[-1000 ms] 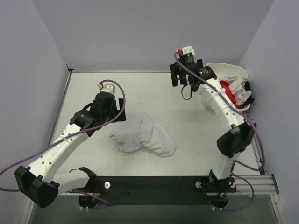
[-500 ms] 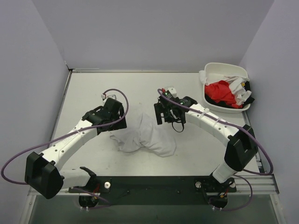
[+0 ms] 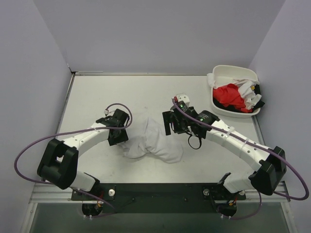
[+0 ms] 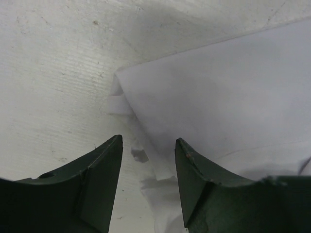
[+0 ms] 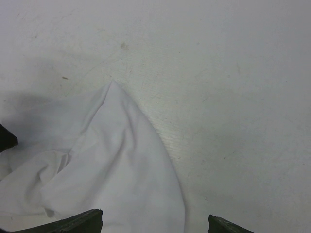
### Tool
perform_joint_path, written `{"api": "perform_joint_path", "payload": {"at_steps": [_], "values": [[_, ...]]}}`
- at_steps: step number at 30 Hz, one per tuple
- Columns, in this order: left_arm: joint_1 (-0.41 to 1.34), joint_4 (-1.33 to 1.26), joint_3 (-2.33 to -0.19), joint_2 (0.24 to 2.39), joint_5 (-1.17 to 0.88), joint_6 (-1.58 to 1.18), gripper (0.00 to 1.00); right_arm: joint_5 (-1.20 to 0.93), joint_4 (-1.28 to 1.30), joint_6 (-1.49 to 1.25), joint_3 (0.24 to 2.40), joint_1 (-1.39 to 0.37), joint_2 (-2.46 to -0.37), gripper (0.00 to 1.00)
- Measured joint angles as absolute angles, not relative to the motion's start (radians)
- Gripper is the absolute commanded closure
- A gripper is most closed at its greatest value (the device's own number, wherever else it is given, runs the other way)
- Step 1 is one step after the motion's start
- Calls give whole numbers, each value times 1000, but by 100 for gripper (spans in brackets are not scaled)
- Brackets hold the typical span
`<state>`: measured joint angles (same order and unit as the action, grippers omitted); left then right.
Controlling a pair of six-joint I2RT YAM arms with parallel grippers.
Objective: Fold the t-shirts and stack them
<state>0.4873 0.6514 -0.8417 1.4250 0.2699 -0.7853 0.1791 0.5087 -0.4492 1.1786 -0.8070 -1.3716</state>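
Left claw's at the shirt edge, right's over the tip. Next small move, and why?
Probably ease the left claw down and shut it on the edge of the white t-shirt. Its jaws stand open with the layered cloth edge between them, nothing pinched yet. The right claw is open too, above the shirt's pointed corner, so it could grip next.

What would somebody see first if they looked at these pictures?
A crumpled white t-shirt lies in the middle of the table, with the left gripper and the right gripper open, one at each side of it. At the back right corner, a bright red t-shirt stands out in a white tub.
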Motion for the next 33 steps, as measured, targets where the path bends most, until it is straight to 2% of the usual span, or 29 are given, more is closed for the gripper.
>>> {"api": "perform_joint_path", "payload": {"at_steps": [6, 10, 11, 13, 14, 21, 25, 27, 33], "values": [[471, 598, -842, 1509, 285, -809, 46, 180, 508, -450, 1131, -812, -1330, 12], [456, 574, -842, 1544, 294, -829, 59, 180, 507, -451, 1116, -818, -1320, 12], [455, 570, -842, 1548, 299, -835, 70, 180, 505, -452, 1113, -820, -1317, 12], [454, 558, -842, 1551, 308, -849, 86, 180, 505, -453, 1105, -822, -1311, 12], [453, 550, -842, 1554, 313, -855, 100, 180, 505, -455, 1102, -825, -1308, 12], [458, 542, -851, 1558, 340, -872, 100, 189, 503, -464, 1073, -841, -1292, 12], [500, 654, -941, 1516, 356, -867, 100, 202, 502, -472, 1047, -853, -1282, 12], [532, 731, -1082, 1496, 360, -848, 100, 208, 494, -479, 1026, -859, -1279, 12], [662, 813, -1841, 1493, 342, -741, 100, 222, 479, -506, 956, -874, -1272, 12]]}}
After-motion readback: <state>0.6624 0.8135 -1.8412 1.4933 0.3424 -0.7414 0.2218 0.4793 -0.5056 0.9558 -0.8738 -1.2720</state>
